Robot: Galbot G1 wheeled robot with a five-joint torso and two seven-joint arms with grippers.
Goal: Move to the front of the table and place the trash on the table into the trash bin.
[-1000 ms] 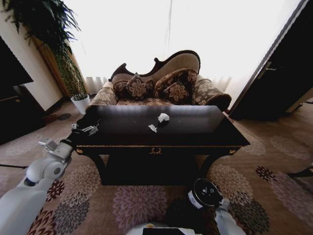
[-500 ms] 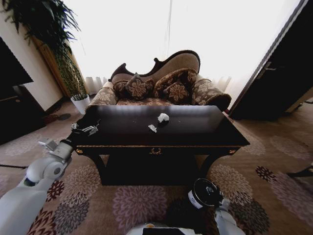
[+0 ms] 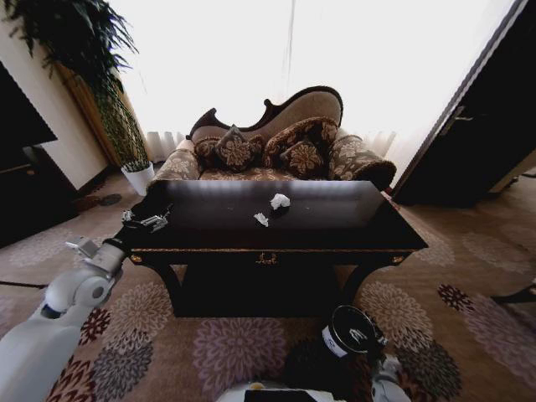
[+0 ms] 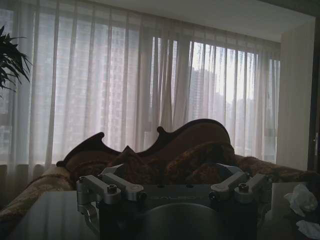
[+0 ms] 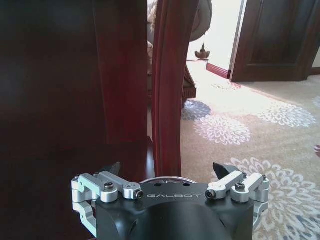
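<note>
The dark glossy table [image 3: 335,224] stands straight ahead. Two white paper wads of trash lie near its middle, one larger [image 3: 280,201] and one smaller [image 3: 261,219]; the larger wad [image 4: 302,197] also appears in the left wrist view. My left gripper [image 3: 152,222] hovers open over the table's left front corner, holding nothing. The black trash bin [image 3: 352,329] with a white label stands on the carpet in front of the table. My right gripper [image 5: 169,171] is low beside it, open and empty, facing a table leg [image 5: 167,85].
A patterned sofa [image 3: 276,151] stands behind the table. A white plant pot [image 3: 138,176] sits at the back left and a dark door [image 3: 477,126] at the right. Flowered carpet [image 3: 452,285] is open on both sides of the table.
My right arm has drawn back a little toward the bottom edge of the head view. The left arm, the table and the paper wads have not moved.
</note>
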